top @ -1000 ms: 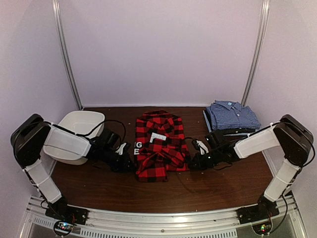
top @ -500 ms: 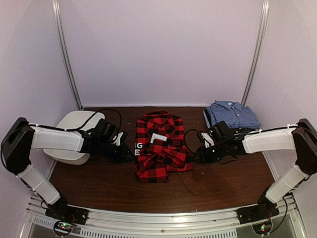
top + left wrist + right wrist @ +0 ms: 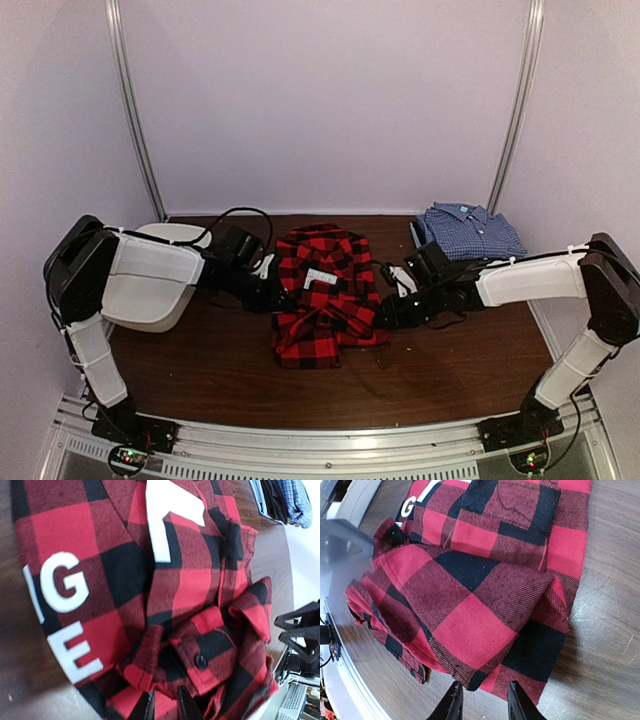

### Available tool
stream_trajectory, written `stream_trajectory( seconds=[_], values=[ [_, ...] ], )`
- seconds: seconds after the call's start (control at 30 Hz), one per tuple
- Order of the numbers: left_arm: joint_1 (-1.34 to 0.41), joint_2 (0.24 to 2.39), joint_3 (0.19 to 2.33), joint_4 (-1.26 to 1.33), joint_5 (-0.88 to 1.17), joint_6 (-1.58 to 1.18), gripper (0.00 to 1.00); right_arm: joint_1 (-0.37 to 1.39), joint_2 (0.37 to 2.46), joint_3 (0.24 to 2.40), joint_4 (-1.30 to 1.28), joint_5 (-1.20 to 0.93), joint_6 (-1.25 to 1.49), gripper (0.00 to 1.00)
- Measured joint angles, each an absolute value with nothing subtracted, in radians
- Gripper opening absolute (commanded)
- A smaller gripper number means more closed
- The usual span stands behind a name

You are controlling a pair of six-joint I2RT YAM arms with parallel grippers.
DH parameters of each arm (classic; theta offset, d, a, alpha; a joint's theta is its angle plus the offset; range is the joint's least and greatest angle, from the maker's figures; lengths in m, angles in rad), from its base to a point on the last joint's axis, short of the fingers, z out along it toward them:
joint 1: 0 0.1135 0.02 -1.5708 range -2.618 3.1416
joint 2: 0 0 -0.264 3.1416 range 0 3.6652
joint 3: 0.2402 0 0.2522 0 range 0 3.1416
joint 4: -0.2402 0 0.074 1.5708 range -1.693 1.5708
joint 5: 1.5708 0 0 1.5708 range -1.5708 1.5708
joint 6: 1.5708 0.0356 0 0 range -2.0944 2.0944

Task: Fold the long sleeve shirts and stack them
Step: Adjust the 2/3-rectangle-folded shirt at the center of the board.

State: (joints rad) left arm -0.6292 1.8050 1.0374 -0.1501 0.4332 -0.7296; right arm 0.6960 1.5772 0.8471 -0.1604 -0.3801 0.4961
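Red-and-black plaid (image 3: 325,300) lies mid-table, roughly folded, its near end bunched (white letters (image 3: 65,587) show along its left side). At 2 o'clock from it, well apart, the blue shirt (image 3: 470,232) sits folded. The left gripper (image 3: 165,707) meets the plaid's 9 o'clock edge, jaws a narrow gap apart with cloth showing between; whether they pinch it cannot be told. The right gripper (image 3: 482,700) is at the 4 o'clock edge, jaws parted over bare table (image 3: 600,645), apparently holding nothing.

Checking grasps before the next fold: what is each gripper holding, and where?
Right gripper: open, nothing held, at the edge of the red-and-black plaid flannel shirt. Left gripper: fingers close together over its cloth; grip cannot be told.
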Motion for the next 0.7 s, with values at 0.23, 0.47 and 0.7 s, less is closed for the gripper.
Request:
stream_trajectory(
  seconds=[0.23,0.47,0.7],
  values=[
    [-0.616,1.941,1.145,-0.117,0.441,-0.744,0.12,0.709,1.587,0.846,-0.151,-0.389,0.5,0.39],
    [-0.558,2.032,1.271,-0.103,0.422,-0.758,0.11,0.717,1.599,0.832,-0.117,-0.408,0.505,0.45],
    [-0.531,2.062,1.339,-0.107,0.405,-0.751,0.18,0.728,1.61,0.827,-0.095,-0.419,0.505,0.47]
  ],
)
